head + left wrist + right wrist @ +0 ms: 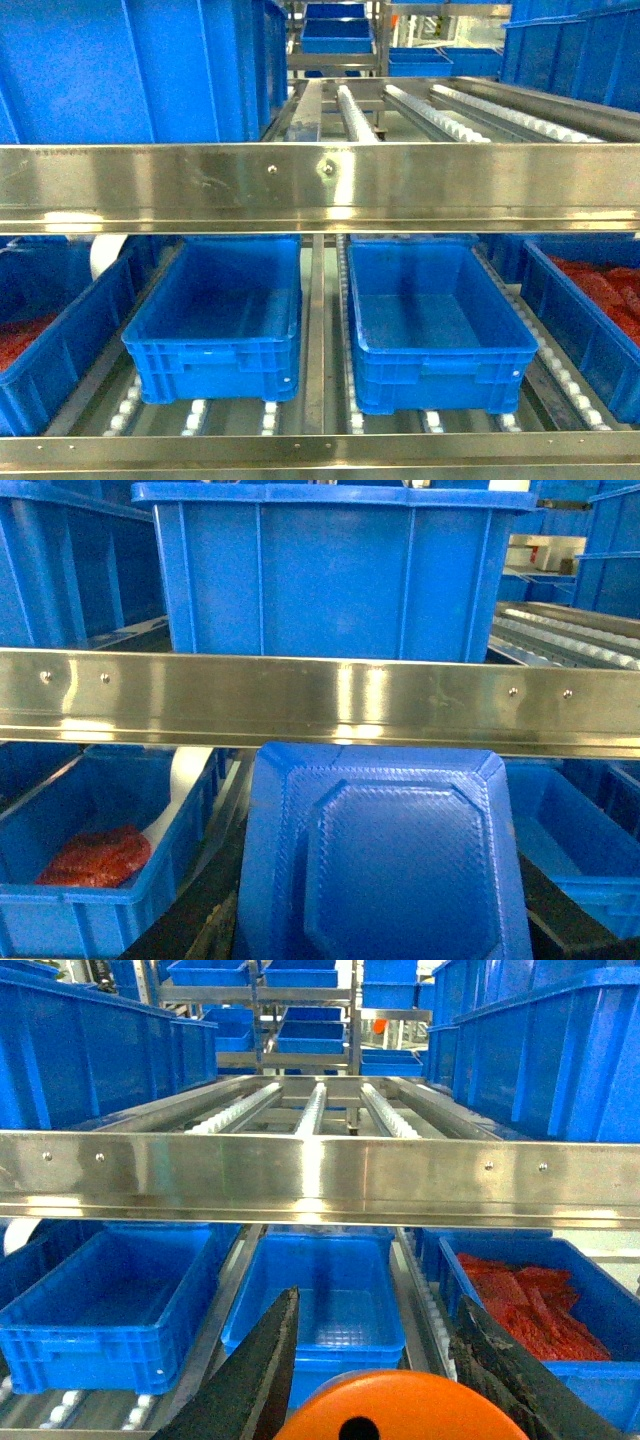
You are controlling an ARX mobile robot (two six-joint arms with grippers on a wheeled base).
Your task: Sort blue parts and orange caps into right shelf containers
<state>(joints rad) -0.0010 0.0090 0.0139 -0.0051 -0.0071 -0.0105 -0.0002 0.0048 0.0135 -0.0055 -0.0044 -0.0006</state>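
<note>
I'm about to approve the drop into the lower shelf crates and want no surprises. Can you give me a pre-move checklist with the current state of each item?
1. Right gripper holds a load: ok, an orange cap sits between its dark fingers.
2. Left arm holds a load: ok, a blue part fills the lower left wrist view; the gripper's dark fingers are seen on both sides of it.
3. Centre-left crate free: ok, nothing visible inside.
4. Centre-right crate free: ok, nothing visible inside.
5. Outer crates avoided: the far-right crate and far-left crate already hold red material, not ok as targets.
6. Clearance under the steel rail: cannot tell.
</note>
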